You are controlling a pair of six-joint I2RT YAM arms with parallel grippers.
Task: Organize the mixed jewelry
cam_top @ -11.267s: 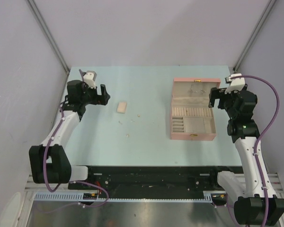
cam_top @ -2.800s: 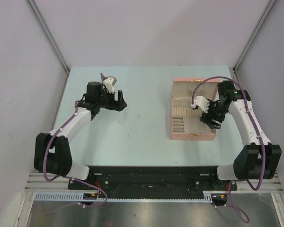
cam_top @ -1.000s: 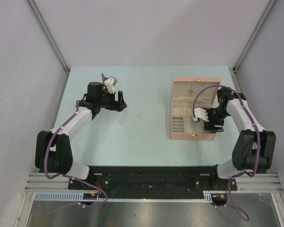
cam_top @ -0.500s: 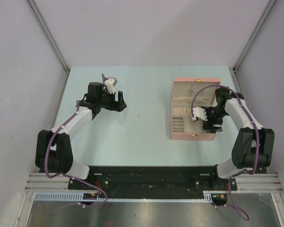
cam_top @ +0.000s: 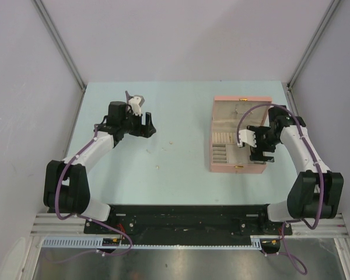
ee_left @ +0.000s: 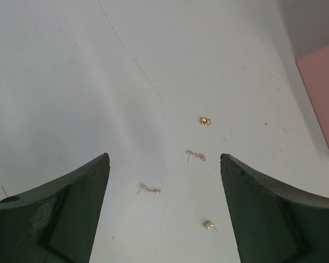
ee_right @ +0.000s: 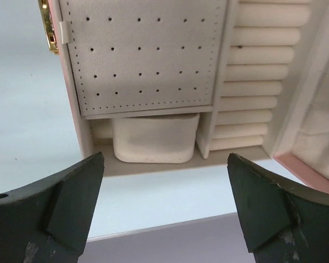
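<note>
Mixed jewelry lies loose on the pale blue table: a gold stud [ee_left: 206,121], two thin chain earrings [ee_left: 196,156] [ee_left: 149,190] and another gold stud [ee_left: 209,224]. From above they are mere specks [cam_top: 162,147]. My left gripper [ee_left: 164,159] [cam_top: 144,129] hovers open over them, touching none. A small cream rectangular piece [ee_right: 156,137] lies in an end compartment of the open pink box [cam_top: 236,169]. My right gripper [ee_right: 164,156] [cam_top: 261,143] hangs open just above that compartment, with nothing between its fingers.
Inside the box are a perforated cream panel [ee_right: 145,55] and a column of ring rolls [ee_right: 263,71]; a gold clasp [ee_right: 44,24] is on its outer front. Its lid [cam_top: 241,111] lies open toward the back. The box's pink corner [ee_left: 324,93] shows right of the left gripper. Grey walls enclose the table.
The right gripper's jaws have stayed wide open and its wrist has shifted slightly toward the back over the box. The left arm has moved right and lower.
</note>
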